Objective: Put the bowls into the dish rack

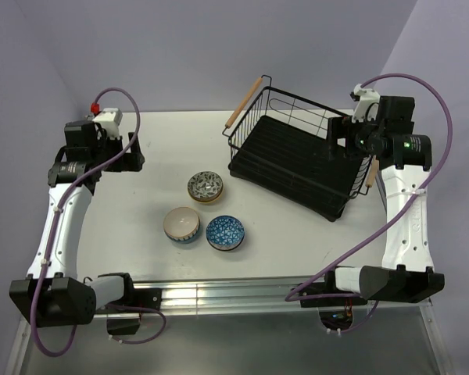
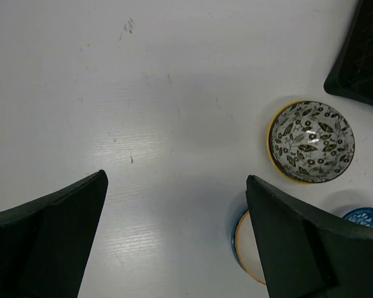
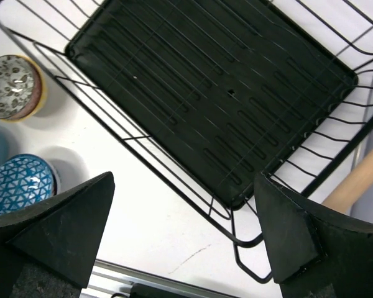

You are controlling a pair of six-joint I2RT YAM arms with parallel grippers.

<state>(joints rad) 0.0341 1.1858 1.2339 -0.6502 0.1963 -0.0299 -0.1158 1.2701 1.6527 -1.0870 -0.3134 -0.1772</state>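
Three bowls stand on the white table: a leaf-patterned bowl with a yellow rim, a cream bowl with a blue outside, and a blue triangle-patterned bowl. The black wire dish rack with wooden rod handles stands at the back right, empty. My left gripper is open over bare table at the far left, well left of the bowls. My right gripper is open above the rack's right side. The left wrist view shows the leaf bowl and cream bowl. The right wrist view shows the rack's base.
The table's near edge is a metal rail between the two arm bases. Lilac walls close in the back and sides. One wooden handle juts out at the rack's far left corner.
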